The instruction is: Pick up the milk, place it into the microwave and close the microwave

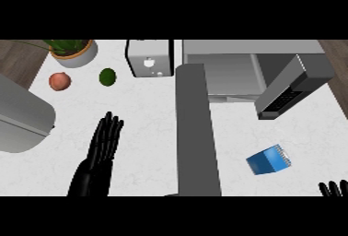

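The milk [268,160] is a small blue carton lying tilted on the white counter at the right. Behind it stands the grey microwave [224,73], its cavity showing. Its open door [198,129] juts toward me down the middle of the view. My left hand [101,152] is at the lower left with fingers straight, holding nothing, left of the door. Only the fingertips of my right hand [332,188] show at the lower right corner, a little below and right of the milk, not touching it.
A white toaster [149,57] stands at the back, left of the microwave. A potted plant [72,50], a green avocado [107,76] and a reddish onion [60,81] sit at the back left. A large grey rounded appliance [20,117] fills the left edge.
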Available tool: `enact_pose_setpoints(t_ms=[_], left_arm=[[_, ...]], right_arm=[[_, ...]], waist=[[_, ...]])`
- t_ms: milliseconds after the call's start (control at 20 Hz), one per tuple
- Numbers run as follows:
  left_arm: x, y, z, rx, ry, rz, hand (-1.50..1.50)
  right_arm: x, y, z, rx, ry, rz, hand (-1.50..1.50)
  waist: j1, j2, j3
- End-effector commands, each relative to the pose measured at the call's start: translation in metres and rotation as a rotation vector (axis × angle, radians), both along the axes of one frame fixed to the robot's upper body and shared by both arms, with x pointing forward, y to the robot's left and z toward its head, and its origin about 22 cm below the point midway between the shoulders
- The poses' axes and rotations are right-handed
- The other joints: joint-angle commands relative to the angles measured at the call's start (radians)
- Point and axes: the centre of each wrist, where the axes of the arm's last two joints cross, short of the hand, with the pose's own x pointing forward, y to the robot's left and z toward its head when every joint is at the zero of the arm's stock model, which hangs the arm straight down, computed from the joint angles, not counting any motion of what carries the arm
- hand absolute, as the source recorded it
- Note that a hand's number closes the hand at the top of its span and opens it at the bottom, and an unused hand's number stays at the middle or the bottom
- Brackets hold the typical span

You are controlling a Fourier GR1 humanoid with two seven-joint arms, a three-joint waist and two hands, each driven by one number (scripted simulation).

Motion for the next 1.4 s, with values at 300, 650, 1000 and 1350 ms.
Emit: enact_pose_setpoints(t_ms=[300, 650, 1000, 1350], left_arm=[[-0.014, -0.027, -0.018, 0.008, 0.006, -0.002, -1.5], [-0.013, -0.004, -0.013, -0.01, 0.027, -0.04, -1.5], [-0.029, 0.015, -0.039, -0.048, 0.047, -0.022, -1.5], [-0.018, 0.039, -0.032, -0.04, 0.033, -0.017, -1.5]], right_arm=[[0.018, -0.007, -0.055, -0.015, 0.013, -0.087, -1.5], [0.054, -0.031, -0.08, -0.039, 0.039, -0.1, -1.5], [0.076, -0.02, -0.109, -0.077, 0.036, -0.143, -1.5], [0.114, -0.023, -0.14, -0.136, 0.059, -0.192, -1.5]], waist=[[0.006, 0.003, 0.0], [0.01, 0.003, 0.0], [0.012, 0.003, 0.0], [0.012, 0.004, 0.0]])
